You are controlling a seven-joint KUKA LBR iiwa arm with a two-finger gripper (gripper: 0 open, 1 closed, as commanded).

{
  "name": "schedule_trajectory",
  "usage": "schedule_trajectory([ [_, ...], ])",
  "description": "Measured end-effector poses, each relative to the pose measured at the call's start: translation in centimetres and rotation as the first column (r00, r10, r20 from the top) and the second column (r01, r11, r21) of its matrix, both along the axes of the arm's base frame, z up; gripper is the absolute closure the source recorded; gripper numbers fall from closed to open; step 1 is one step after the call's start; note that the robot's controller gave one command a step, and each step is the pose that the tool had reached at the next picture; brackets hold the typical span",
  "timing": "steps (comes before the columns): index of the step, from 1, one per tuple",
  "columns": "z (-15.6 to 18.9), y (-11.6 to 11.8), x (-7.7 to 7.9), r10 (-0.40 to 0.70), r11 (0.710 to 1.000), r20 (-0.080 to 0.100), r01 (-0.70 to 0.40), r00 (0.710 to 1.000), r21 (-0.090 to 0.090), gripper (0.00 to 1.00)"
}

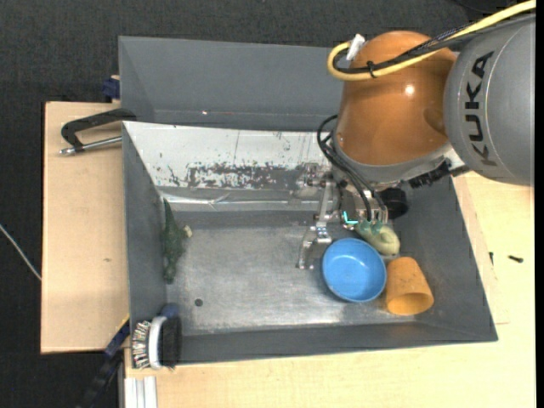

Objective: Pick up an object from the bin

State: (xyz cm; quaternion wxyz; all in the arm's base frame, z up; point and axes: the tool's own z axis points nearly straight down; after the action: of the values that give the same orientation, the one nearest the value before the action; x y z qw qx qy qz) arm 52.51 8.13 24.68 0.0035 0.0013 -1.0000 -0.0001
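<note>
Blue bowl (353,272): right half of the bin (212,79), on the floor toward the near wall, upright, mouth facing up. It is round, so it has no long axis to line up with; any approach angle meets the same rim.

Gripper (314,246): hangs from the orange wrist cover, which comes in from the right. Its metal tip is low, just beside the bowl's left rim. Touching or a hair apart cannot be told. Spread or pressed together cannot be told either, because the metal parts overlap from this angle. Nothing is seen pinched.

Key relation: the bowl lies directly to the right of the tip and slightly nearer the near wall. Judgement: a grasp would have to straddle the thin left rim, 1 side inside and 1 outside, so a short shift right looks necessary.

Neighbours, 2 in contact with the bowl:
- orange cup (408,286), on its side against the right rim, long axis running roughly far to near.
- small cream-and-green thing (382,238), at the far-right rim.

Green toy lizard (172,246): well apart, along the left wall.
</note>
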Motion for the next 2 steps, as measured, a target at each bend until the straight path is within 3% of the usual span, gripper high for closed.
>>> schedule_trajectory([
  [1,-9.7,-5.0,0.6,0.098,0.995,0.0,-0.098,0.995,-0.001,0.0],
  [2,-14.5,-12.0,-1.9,0.369,0.93,0.005,-0.369,0.93,0.0,0.0],
])
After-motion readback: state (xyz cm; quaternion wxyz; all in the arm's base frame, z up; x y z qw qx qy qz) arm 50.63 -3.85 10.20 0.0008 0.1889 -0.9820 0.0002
